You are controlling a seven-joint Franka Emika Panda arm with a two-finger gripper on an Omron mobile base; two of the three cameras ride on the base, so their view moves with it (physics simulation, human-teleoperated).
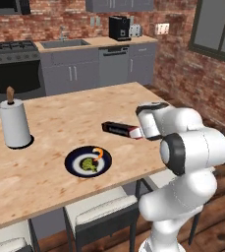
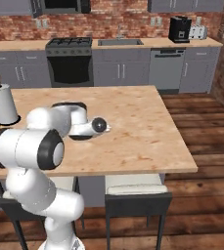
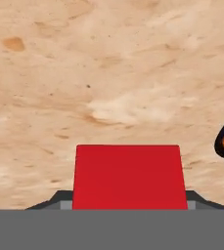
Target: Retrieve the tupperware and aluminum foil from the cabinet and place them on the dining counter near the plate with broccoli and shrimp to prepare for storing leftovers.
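**Q:** Red end of the aluminum foil (image 3: 129,177) sits closest to the hand camera. Why do you hold it like this?

**A:** The box is held above the dining counter (image 1: 60,133), its red end at the gripper (image 1: 142,133). In the hand view a dark fingertip (image 3: 55,200) flanks each side of that end, so you appear to be pinching the box, though contact itself is hidden. You are setting it down beside the plate with broccoli and shrimp (image 1: 88,161), which is where the task wants it.

**Q:** Reading left to right, what room do you have?

**A:** A paper-towel roll (image 1: 14,123) stands well to the left; the plate lies nearer the front edge; the foil follows just to its right. Bare wood stretches behind them, so you can likely lift and retreat freely. Judged from these views, the tupperware remains to be fetched.
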